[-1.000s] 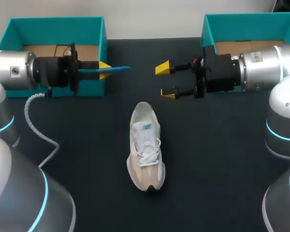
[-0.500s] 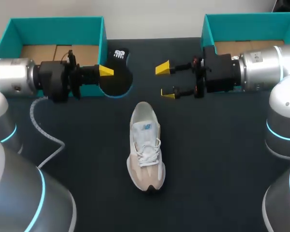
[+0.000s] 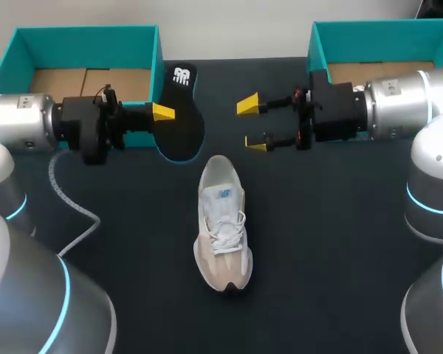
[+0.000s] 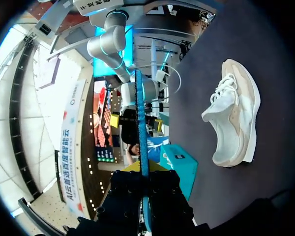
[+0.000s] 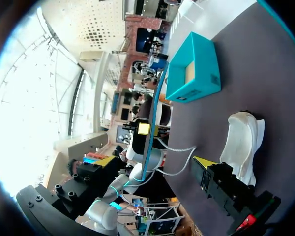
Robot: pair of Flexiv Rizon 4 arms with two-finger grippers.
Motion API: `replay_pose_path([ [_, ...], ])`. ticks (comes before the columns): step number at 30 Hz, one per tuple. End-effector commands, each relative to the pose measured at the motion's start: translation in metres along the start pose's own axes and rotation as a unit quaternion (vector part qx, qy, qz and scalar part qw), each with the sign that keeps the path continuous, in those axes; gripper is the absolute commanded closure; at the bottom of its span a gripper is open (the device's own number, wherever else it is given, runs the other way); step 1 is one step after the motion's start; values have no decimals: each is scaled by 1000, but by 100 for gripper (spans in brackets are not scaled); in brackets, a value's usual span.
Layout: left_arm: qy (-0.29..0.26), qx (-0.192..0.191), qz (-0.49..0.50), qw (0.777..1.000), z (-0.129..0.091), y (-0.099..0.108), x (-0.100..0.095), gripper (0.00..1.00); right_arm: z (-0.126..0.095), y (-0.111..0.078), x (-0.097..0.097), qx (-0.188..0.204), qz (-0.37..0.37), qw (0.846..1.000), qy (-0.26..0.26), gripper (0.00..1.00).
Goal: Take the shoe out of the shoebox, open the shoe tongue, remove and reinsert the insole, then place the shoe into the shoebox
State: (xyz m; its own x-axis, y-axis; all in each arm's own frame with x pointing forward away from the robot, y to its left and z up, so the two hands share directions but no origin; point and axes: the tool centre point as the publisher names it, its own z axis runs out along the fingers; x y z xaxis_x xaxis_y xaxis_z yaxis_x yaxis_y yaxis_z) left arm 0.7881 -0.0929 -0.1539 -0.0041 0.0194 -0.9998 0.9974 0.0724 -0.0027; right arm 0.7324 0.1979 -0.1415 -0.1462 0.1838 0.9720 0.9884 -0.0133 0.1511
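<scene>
A beige and white shoe (image 3: 222, 225) (image 4: 233, 119) lies on the dark table, toe toward me, also visible beside my left gripper and under my right one (image 5: 241, 143). My left gripper (image 3: 162, 113) is shut on a black insole (image 3: 180, 110) with a blue rim and a white logo, held above the table left of the shoe's heel. From both wrist views the insole shows edge-on as a thin blue strip (image 4: 142, 132) (image 5: 153, 123). My right gripper (image 3: 252, 123) hangs open and empty to the right of the insole, above the table behind the shoe.
A teal shoebox (image 3: 149, 40) stands at the back left behind my left arm, and a second teal box (image 3: 319, 37) at the back right behind my right arm. A grey cable (image 3: 59, 192) trails from the left arm onto the table.
My left wrist has turned, so the insole went from edge-on to showing its black face with the logo. The left arm drew back slightly. Right arm and shoe are unchanged.
</scene>
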Motion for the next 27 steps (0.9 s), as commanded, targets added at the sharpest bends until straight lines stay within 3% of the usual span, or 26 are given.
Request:
replay_pose_path([
  [1,-4,-1,10,1000,11,4,2,100,23,8,3,11,-5,1000,3,0],
  [9,-9,5,64,998,36,7,4,100,53,6,4,26,-4,999,21,0],
  [17,-15,16,74,997,51,3,7,100,64,3,-1,38,3,999,34,0],
  [20,-18,17,77,997,55,2,7,100,67,1,-3,39,5,999,37,17],
  [21,-19,17,77,997,56,1,6,100,67,1,-4,39,5,998,38,38],
  [22,-27,16,80,996,56,1,5,100,67,1,-5,39,6,998,40,50],
  [27,-27,25,82,996,54,-5,2,100,67,2,-8,40,7,998,42,54],
])
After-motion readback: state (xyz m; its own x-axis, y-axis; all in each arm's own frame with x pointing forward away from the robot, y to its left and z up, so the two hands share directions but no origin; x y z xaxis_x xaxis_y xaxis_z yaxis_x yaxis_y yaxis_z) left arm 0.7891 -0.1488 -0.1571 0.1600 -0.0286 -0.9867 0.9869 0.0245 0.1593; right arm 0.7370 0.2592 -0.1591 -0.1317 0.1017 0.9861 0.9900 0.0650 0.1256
